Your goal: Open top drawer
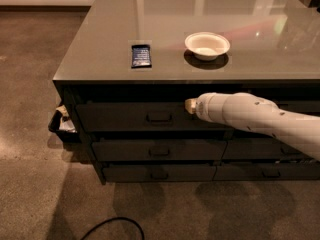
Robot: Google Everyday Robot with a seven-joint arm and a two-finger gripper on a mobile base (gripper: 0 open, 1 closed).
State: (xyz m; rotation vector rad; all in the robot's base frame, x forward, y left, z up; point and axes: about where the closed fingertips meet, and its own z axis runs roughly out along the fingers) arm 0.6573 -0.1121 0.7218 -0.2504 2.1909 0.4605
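Top drawer (120, 116) sits right under the desk (100, 64) edge, left column, above two shorter fronts. Your gripper (190, 105) is at that front panel, just right of the loop handle (159, 117) and slightly above it, not on it. Can't tell whether it's open or closed. White bowl (207, 45) and a dark flat device (141, 55) are on the desk.

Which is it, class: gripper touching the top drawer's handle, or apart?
Apart. The camera view shows the gripper beside the handle, top drawer front showing between.
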